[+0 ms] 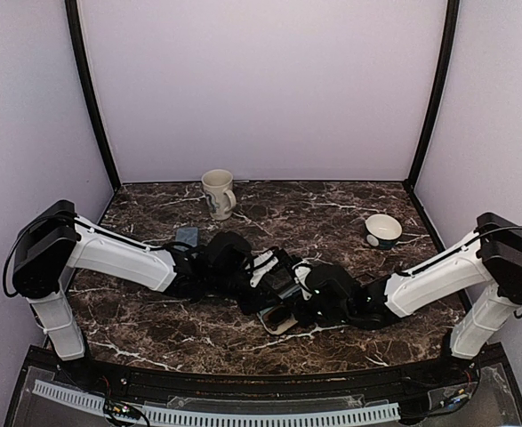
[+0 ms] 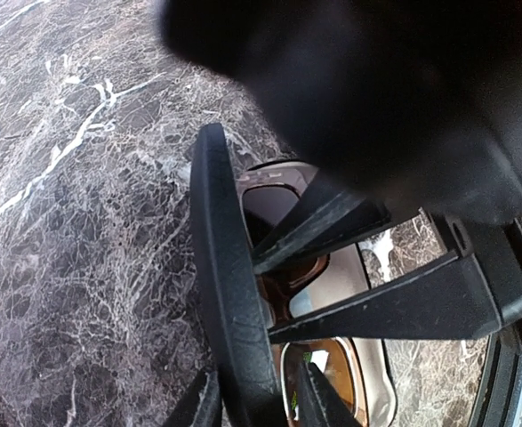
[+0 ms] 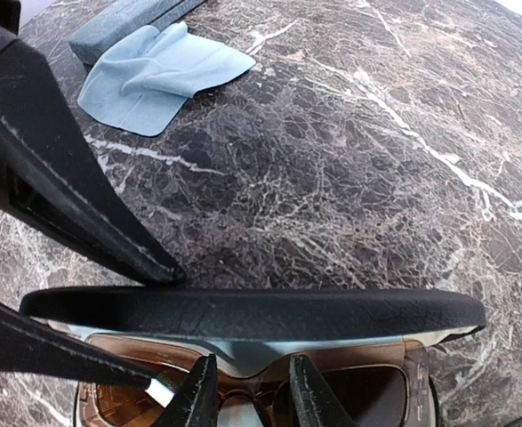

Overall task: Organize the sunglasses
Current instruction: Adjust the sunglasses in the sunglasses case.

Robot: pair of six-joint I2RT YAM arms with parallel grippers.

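**Toward six o'clock on the worktop (image 1: 314, 213): brown-framed sunglasses (image 3: 358, 378) bedded in the open black case (image 2: 376, 356)**

Nearest the arm bases, the black case lies open with the brown-framed sunglasses resting on its cream lining, which is where the task wants them. The left tool (image 2: 259, 402) pinches the rim of the raised lid (image 3: 261, 313). I judge this is to hold the lid up and clear of the frame. The right tool (image 3: 253, 391) reaches in from three o'clock, its fingers close on either side of the bridge. Whether they nip it or merely flank it I cannot tell. The likely purpose is to seat the pair flat before the lid comes down.

Farther off, at ten o'clock from the case, a light-blue cloth (image 3: 154, 76) and a grey-blue case (image 3: 127, 22) lie clear of the work. Toward the far edge a mug (image 1: 218, 193) stands at eleven o'clock and a bowl (image 1: 383, 230) at two.
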